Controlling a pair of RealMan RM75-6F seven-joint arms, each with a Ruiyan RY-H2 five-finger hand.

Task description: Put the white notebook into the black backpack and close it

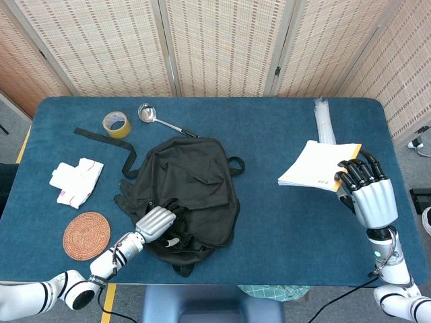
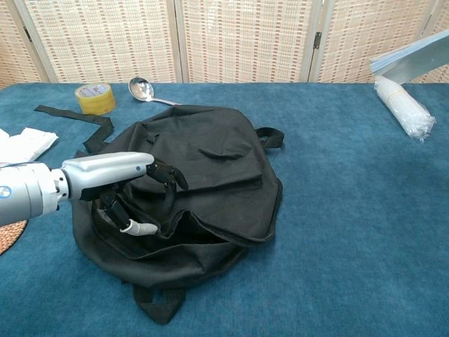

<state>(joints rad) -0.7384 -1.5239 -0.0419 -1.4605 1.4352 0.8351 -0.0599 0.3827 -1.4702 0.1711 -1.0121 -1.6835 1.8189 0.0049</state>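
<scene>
The black backpack (image 1: 192, 185) lies flat at the table's middle left, its zipper mouth (image 2: 210, 235) gaping at the near edge. My left hand (image 1: 156, 223) grips the near left part of the top flap, fingers (image 2: 163, 175) curled over the fabric and thumb underneath, holding it raised. At the right, my right hand (image 1: 367, 192) holds the white notebook (image 1: 315, 165) by its near right corner, lifted off the table. In the chest view the notebook (image 2: 410, 57) shows at the top right edge, and the right hand itself is out of that frame.
A yellow tape roll (image 1: 116, 124), a metal ladle (image 1: 156, 118) and a loose black strap (image 1: 101, 137) lie behind and left of the backpack. White folded packaging (image 1: 76, 182) and a woven coaster (image 1: 86, 235) sit at the left. A clear-wrapped bundle (image 2: 401, 105) lies far right.
</scene>
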